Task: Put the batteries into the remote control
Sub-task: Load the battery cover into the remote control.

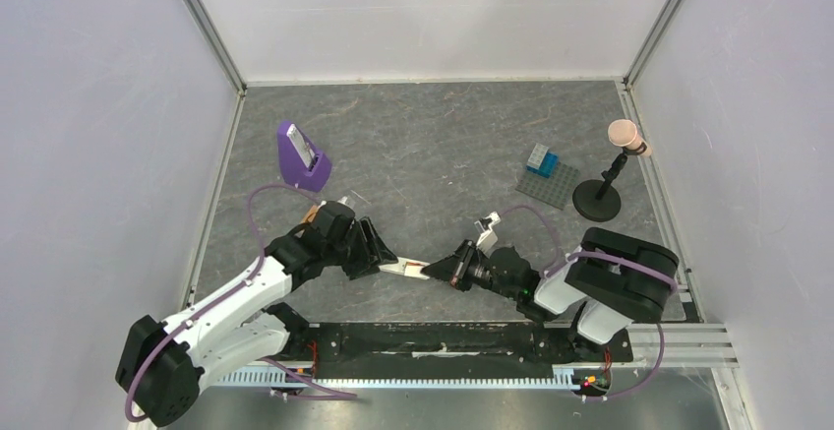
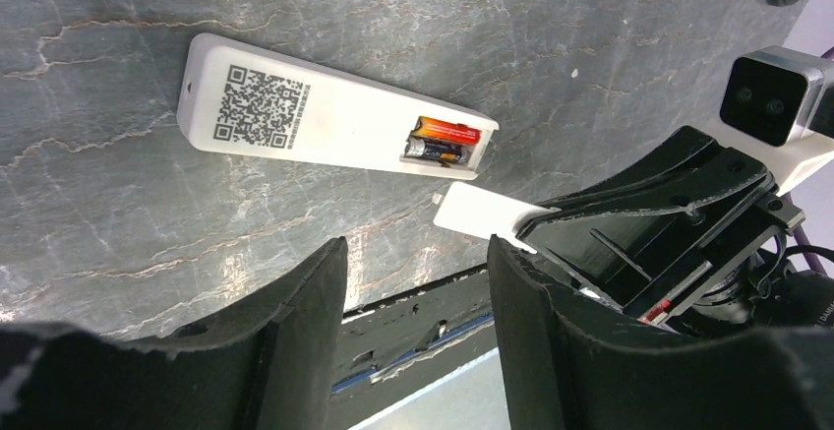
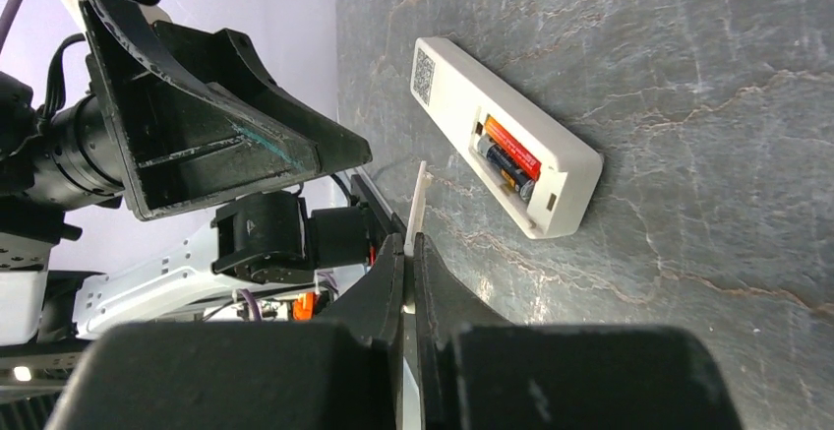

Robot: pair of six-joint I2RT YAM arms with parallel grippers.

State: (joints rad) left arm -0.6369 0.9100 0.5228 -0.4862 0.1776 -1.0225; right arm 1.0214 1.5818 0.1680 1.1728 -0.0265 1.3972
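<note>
Grey veined counter [image 1: 433,145], w/ L gripper [image 2: 418,273] and R gripper [image 3: 408,258] facing each other near front edge; L jaws spread wide, nothing btwn. White remote control [image 2: 315,115] lying face-down on counter btwn the two grippers, QR label up, rear bay uncovered at the end nearest R gripper. Flat white strip [image 3: 418,199] pinched in tightly closed R gripper, just beside that end; both batteries [image 2: 445,141] seated side by side in bay, one red-orange, one dark.

Arms [image 1: 236,297] white, blk joints; purple cables [image 1: 249,218]; left gripper [image 2: 418,253] blk.
</note>
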